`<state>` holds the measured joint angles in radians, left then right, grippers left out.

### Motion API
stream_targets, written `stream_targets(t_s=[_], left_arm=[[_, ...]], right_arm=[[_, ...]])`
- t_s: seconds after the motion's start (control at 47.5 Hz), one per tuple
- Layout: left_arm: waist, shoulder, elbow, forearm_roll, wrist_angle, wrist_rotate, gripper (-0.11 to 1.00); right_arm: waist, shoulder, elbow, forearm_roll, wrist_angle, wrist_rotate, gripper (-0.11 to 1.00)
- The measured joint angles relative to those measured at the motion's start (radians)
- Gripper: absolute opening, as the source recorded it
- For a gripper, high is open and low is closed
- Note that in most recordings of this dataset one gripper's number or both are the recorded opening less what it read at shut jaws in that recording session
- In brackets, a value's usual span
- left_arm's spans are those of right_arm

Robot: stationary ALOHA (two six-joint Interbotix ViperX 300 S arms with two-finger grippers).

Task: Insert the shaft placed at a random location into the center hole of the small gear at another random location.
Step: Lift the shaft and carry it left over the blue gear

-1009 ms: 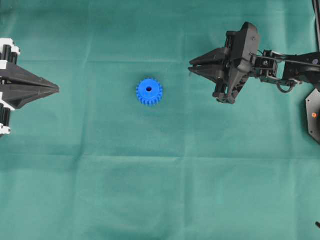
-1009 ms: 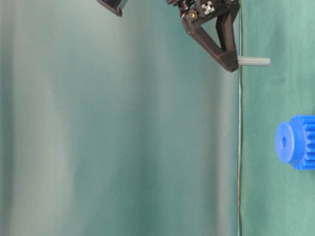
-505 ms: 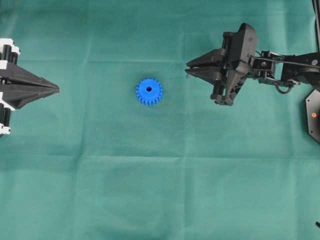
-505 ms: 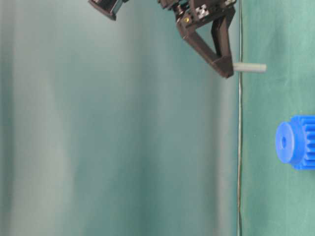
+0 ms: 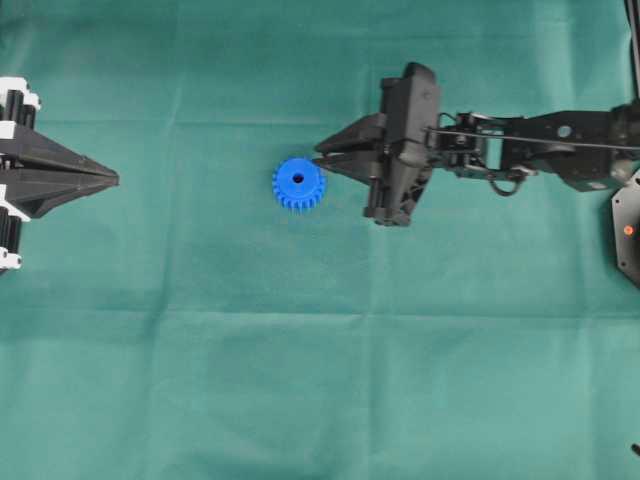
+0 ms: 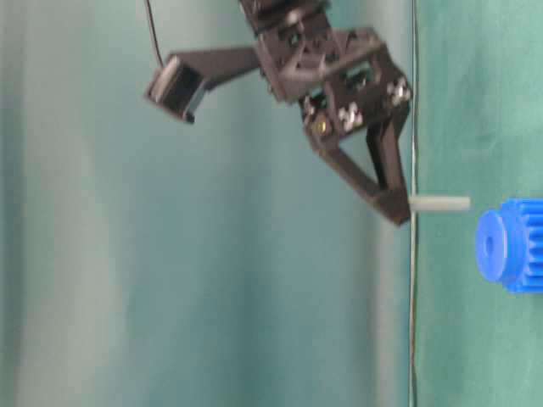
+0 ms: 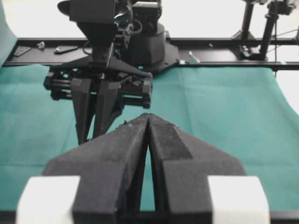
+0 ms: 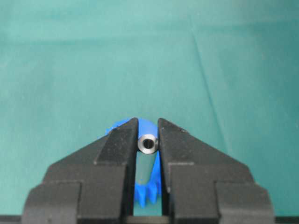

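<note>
Your right gripper [image 8: 148,140] is pinching the shaft [image 8: 148,143] between its 2 black fingers [image 8: 119,144], 1 on each side of the pin. In the right wrist view you look straight at the shaft's round end, and blue teeth of the small gear [image 8: 145,192] show beyond it in the gap between the fingers. In the table-level view, which appears turned on its side, the shaft [image 6: 439,203] sticks out past the tip of the gripper [image 6: 395,212] toward the green cloth. Its free end sits near the gear's hub [image 6: 490,246] but apart from it, offset to one side of the center hole [image 6: 489,246].

From overhead, your right gripper [image 5: 322,160] has its tips just beside the small gear [image 5: 298,184], at its upper right edge. The center hole [image 5: 298,179] shows as a dark, uncovered dot in the gear's face. The gear lies flat on the green-covered bench [image 5: 320,380], a little left of the middle of that view.

Your left gripper [image 7: 148,116] has its fingers pressed together with nothing between them. It sits at the left edge of the overhead view [image 5: 112,180], well apart from the gear, pointing toward it.
</note>
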<state>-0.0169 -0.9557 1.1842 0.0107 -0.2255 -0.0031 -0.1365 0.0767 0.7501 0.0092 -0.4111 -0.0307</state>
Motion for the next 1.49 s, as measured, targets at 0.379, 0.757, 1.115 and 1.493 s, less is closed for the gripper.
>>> stream_targets(t_s=[0.379,0.757,1.115,1.493], left_arm=[[0.0,0.0,0.0,0.0,0.0,-0.002,0.0],[0.0,0.0,0.0,0.002,0.0,-0.002,0.0],[0.0,0.0,0.0,0.002,0.0,-0.002,0.0],[0.0,-0.002,0.0,0.0,0.0,-0.002,0.0]], right_arm=[[0.018,0.044,-0.072,0.0,0.008,-0.002,0.13],[0.02,0.058,-0.075,0.0,0.008,-0.003,0.13],[0.02,0.095,-0.083,0.0,0.006,-0.008,0.13],[0.018,0.097,-0.087,0.0,0.006,-0.008,0.13]])
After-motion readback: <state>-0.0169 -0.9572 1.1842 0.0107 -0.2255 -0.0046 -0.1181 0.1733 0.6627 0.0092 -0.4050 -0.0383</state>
